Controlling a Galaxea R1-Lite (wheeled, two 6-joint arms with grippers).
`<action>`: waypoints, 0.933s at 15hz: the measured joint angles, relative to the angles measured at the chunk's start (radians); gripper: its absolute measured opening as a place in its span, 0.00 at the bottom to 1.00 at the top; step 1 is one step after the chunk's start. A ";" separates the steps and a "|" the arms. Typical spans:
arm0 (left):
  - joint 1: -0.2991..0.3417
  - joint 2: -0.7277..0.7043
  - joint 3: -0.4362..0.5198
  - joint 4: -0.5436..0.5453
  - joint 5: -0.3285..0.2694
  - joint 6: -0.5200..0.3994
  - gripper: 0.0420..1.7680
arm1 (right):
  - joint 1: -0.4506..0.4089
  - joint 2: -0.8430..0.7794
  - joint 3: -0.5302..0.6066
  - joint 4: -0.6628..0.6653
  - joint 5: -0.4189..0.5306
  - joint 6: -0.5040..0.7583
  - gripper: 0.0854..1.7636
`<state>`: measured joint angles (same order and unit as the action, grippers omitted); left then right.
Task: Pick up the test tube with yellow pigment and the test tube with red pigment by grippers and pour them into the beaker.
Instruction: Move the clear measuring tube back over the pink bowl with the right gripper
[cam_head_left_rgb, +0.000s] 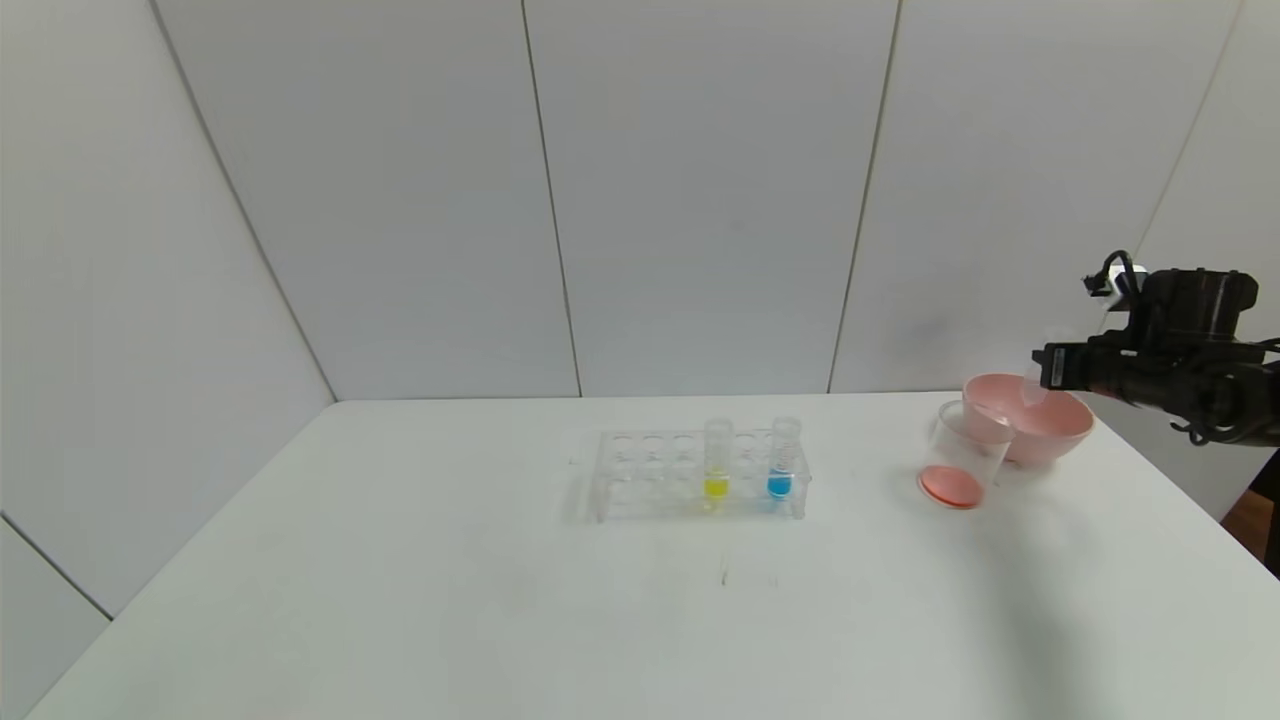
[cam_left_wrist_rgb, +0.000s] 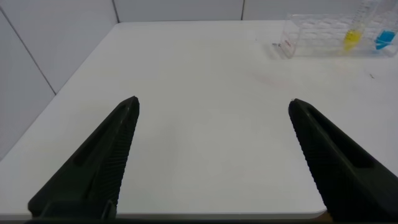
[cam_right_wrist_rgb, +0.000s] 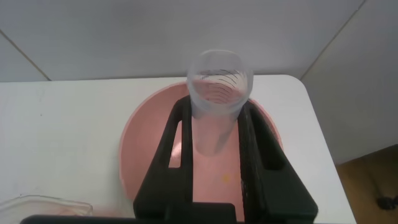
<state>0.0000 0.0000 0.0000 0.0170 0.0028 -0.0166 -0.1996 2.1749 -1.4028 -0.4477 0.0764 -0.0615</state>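
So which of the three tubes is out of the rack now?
The empty tube, clamped in the right pincer above the pink bowl. The yellow tube and blue tube stand in the rack.

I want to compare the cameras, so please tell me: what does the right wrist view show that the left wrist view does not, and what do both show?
Only the right wrist view shows the right gripper shut on an emptied clear test tube, held above the pink bowl, plus a sliver of the beaker.

Only the left wrist view shows the left gripper open over bare table, and the rack holding the test tube with yellow pigment and a blue tube.

Both show the white table and grey wall panels.
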 joint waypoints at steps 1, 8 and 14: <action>0.000 0.000 0.000 0.000 0.000 0.000 0.97 | 0.000 0.003 0.001 -0.002 0.000 0.000 0.24; 0.000 0.000 0.000 0.000 0.000 0.000 0.97 | 0.000 0.008 0.002 0.013 0.000 0.000 0.24; 0.000 0.000 0.000 0.000 0.000 0.000 0.97 | -0.001 0.011 0.004 0.010 0.000 0.000 0.57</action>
<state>0.0000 0.0000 0.0000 0.0170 0.0028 -0.0166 -0.2011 2.1864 -1.3989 -0.4379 0.0764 -0.0611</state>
